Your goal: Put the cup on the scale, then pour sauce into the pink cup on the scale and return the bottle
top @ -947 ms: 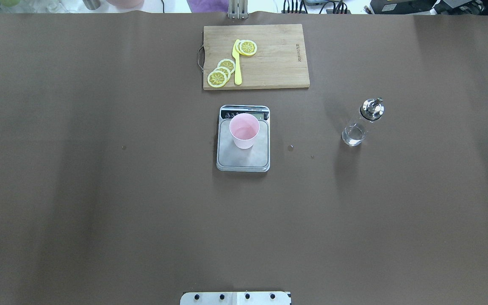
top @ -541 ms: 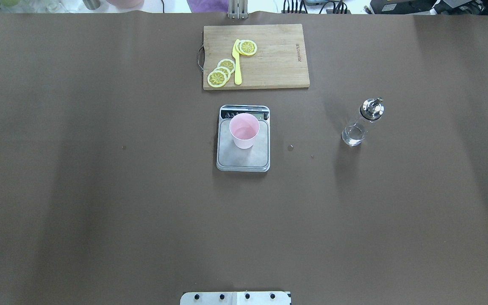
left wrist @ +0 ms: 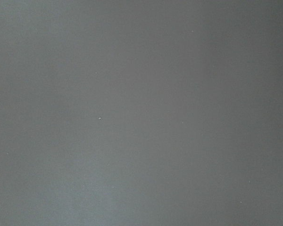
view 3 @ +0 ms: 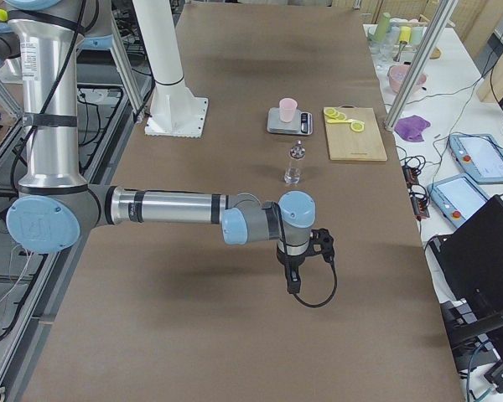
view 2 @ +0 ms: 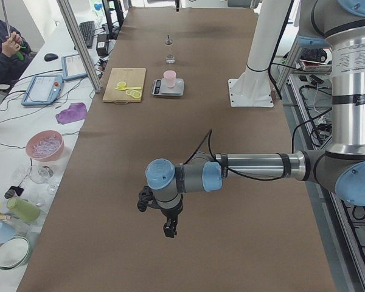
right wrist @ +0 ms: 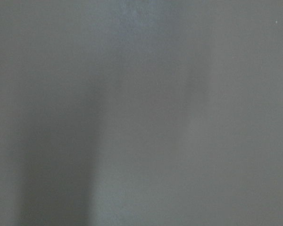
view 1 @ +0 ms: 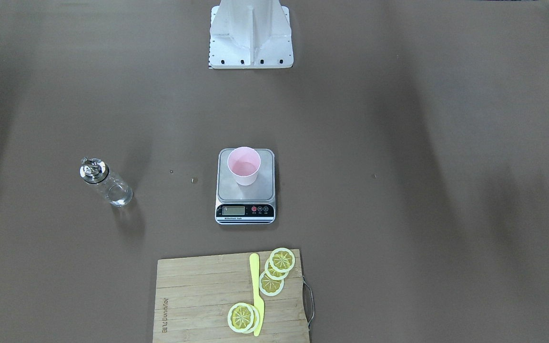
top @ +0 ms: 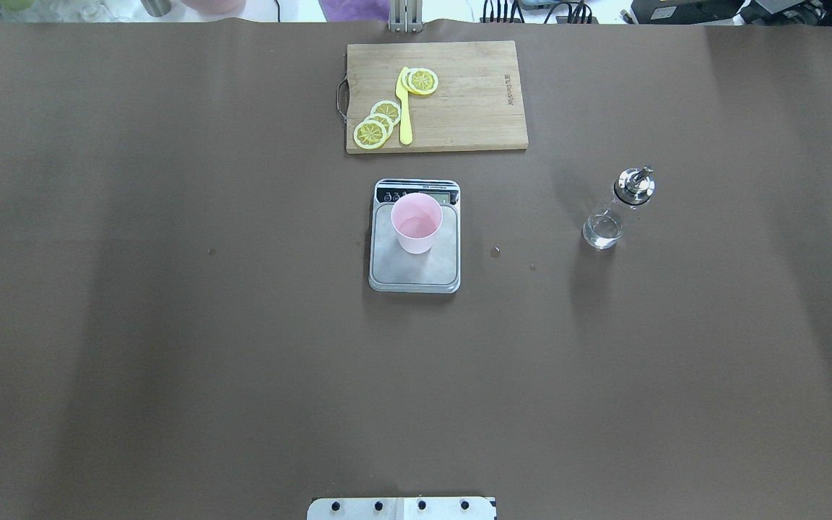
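Right now your left gripper (view 2: 169,230) hangs low over the table (top: 170,325), fingers pointing down. Only the side view shows it, so you cannot tell whether its jaws are parted or closed. The right gripper (view 3: 292,285) is the same: it points down at the other end of the table, and its state cannot be told. Each wrist camera looks at plain brown table surface.

The cup (top: 417,222) stands upright on the scale (top: 416,273), well apart from both grippers. It is far beyond the left gripper along the table, and equally far from the right one. The bottle (top: 614,213) stands upright on the table between the right gripper and the scale, apart from each. Seen from the left gripper, it is past the scale. The sauce (top: 601,230) sits clear in its lower part.

Compared with the overhead pictures from a moment ago, nothing has shifted. The cup, scale, bottle and board (top: 474,108) lie just where they were.

Your count is one cup, one scale, one bottle, one board, one yellow knife (top: 405,108) and five lemon slices (top: 370,134). The knife and slices lie on the board, which is on the far side of the scale from the robot.
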Controlling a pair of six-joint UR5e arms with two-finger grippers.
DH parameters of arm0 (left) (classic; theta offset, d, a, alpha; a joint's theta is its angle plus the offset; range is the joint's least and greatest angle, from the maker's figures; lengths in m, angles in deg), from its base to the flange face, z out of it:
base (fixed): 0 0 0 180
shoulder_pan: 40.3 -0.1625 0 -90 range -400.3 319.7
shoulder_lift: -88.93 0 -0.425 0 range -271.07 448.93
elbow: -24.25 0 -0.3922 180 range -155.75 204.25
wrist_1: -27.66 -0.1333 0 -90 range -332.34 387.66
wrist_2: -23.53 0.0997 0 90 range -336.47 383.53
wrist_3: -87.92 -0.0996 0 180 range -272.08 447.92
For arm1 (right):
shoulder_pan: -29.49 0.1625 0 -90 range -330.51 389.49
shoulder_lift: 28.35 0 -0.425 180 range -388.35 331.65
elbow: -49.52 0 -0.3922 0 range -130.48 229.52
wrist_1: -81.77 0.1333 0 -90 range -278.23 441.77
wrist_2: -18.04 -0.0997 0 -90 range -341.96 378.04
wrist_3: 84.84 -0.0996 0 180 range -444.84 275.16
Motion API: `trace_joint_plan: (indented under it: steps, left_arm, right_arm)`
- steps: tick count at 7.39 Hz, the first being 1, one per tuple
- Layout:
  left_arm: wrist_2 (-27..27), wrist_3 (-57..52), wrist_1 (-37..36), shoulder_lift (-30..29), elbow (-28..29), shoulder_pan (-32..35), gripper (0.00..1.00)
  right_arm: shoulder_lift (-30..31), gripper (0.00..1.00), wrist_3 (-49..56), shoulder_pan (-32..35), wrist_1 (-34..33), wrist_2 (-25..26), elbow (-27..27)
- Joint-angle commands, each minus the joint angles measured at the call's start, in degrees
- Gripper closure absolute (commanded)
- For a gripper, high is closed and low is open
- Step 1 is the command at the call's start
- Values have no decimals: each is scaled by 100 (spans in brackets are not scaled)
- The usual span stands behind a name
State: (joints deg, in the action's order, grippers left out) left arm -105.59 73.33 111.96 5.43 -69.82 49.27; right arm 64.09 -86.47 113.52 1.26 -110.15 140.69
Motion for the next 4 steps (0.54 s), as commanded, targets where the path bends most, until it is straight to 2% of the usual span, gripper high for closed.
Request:
trace_joint_plan:
  steps: [1,4]
  left_arm:
    - [-9,-9,-18,-60,-32,9,1]
    - [-298,-26,-458,-193,-469,157,1]
  right_arm:
    - [-15,0,14,-44,-17,5,111]
    - [124,0,5,-45,-404,-31,497]
